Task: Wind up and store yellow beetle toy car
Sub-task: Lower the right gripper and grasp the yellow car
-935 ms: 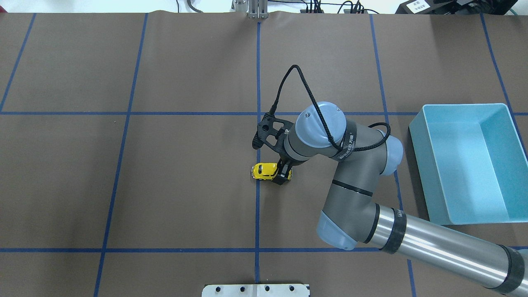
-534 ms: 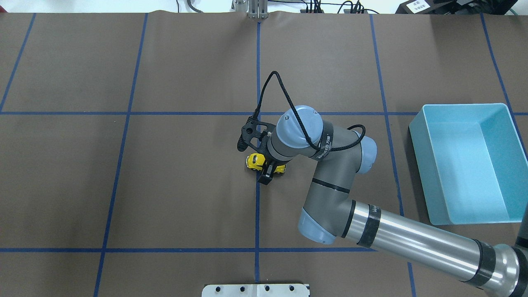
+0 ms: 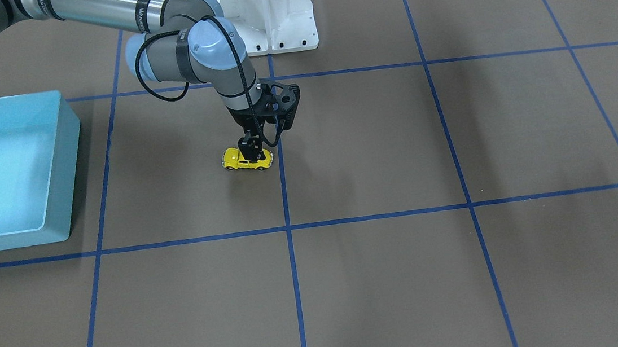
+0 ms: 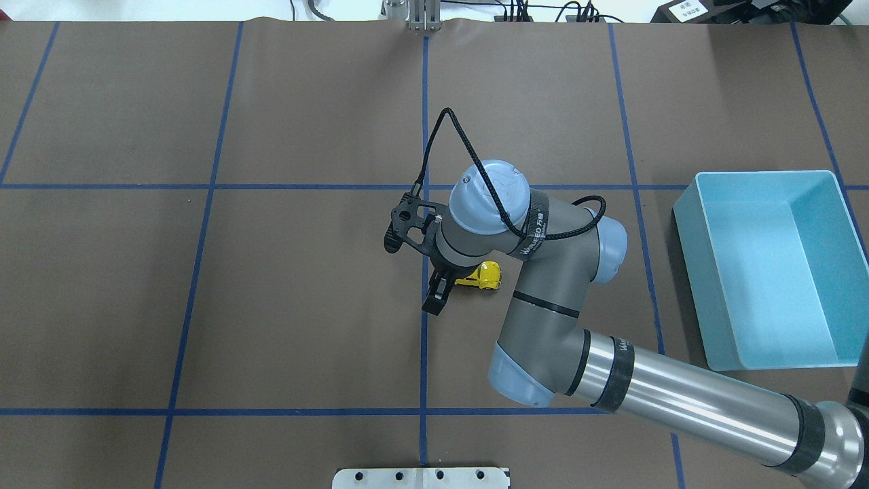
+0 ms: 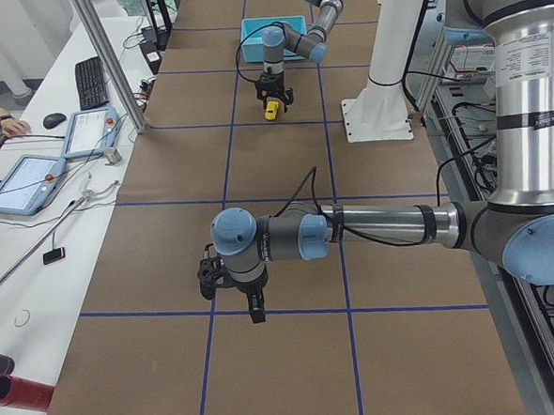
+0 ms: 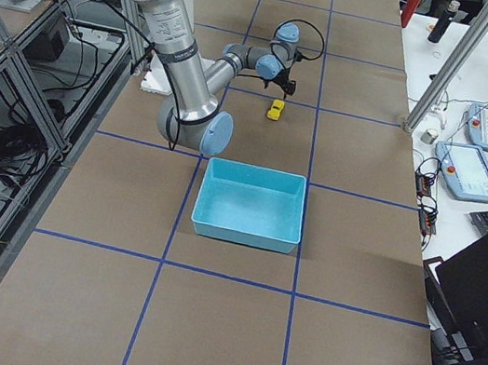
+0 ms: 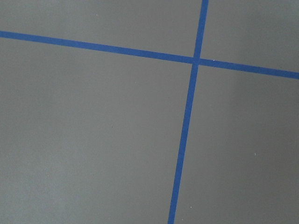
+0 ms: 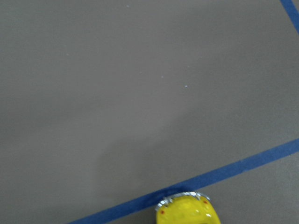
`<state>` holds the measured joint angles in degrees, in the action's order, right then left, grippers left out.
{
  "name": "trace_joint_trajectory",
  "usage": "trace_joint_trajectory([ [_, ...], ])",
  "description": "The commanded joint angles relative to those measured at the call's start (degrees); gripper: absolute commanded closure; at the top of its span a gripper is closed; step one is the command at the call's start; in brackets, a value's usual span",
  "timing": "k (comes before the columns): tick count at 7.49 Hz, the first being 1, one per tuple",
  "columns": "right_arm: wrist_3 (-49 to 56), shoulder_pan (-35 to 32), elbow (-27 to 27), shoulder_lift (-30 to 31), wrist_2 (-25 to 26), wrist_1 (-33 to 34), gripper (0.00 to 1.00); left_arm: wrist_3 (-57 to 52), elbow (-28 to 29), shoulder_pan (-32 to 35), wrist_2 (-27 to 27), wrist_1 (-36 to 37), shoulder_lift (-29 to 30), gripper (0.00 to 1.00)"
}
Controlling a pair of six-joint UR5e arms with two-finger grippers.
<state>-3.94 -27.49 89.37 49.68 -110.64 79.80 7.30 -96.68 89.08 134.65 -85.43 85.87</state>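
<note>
The yellow beetle toy car [image 3: 235,160] [image 4: 486,274] stands on its wheels on the brown table, just beside the central blue tape line. My right gripper [image 3: 250,151] hangs over its roof. One black finger [image 4: 434,296] splays out toward the robot's side, clear of the car, so the gripper looks open. The right wrist view catches only the car's tail end [image 8: 187,212] at the bottom edge. The light-blue bin [image 4: 686,272] sits apart on my right. My left gripper [image 5: 255,310] shows only in the exterior left view, low over bare table; I cannot tell its state.
The white robot base [image 3: 272,24] stands behind the car. Blue tape lines grid the brown mat [image 4: 204,305]. A side desk with tablets [image 5: 31,180] and a person's hand [image 5: 9,125] lies beyond the table edge.
The right arm first dragged the car a little left. The car now sits farther right, toward the bin, while the gripper stayed near the tape line with its finger spread.
</note>
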Motion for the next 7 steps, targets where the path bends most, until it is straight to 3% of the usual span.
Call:
trace_joint_trajectory([
  [1,1.1,-0.4,0.1,1.6,2.0,0.9,0.00,0.0,0.1,0.0,-0.1,0.0,0.0,0.00],
  [5,5.4,-1.0,-1.1,2.5,4.5,0.8,0.02,0.0,0.2,-0.1,0.0,0.0,0.1,0.00],
  [6,5.4,-1.0,-1.2,3.0,4.5,0.7,0.21,0.0,0.2,0.0,0.0,0.0,0.1,0.00],
  [7,5.4,-1.0,-1.2,3.1,4.4,0.6,0.54,0.0,0.2,0.0,0.0,0.0,0.1,0.00],
])
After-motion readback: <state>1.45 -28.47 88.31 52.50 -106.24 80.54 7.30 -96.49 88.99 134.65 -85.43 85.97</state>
